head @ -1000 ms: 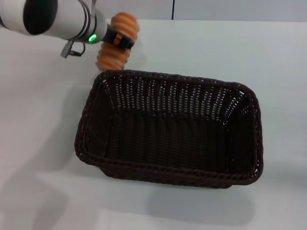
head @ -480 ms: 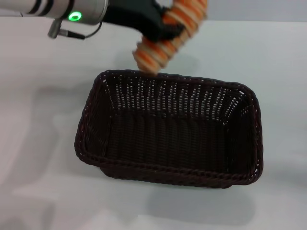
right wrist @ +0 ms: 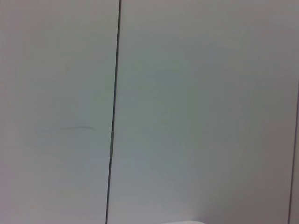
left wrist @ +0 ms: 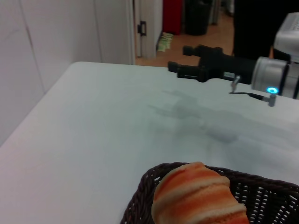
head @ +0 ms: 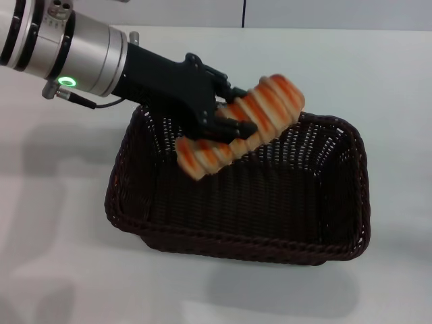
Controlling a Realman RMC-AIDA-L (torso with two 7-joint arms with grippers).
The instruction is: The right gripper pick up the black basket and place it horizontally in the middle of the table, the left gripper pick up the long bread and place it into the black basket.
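- The left hand (head: 226, 125) is clamped on the long bread (head: 239, 126), holding it tilted over the black basket (head: 239, 233) for release inside.
- The basket lies lengthwise mid-worktop (head: 54, 223).
- The right hand (left wrist: 194, 65) hangs parked above the far edge; it is open and empty.

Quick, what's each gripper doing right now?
Left gripper: shut on the long bread, above the black basket.
Right gripper: parked off to the side.
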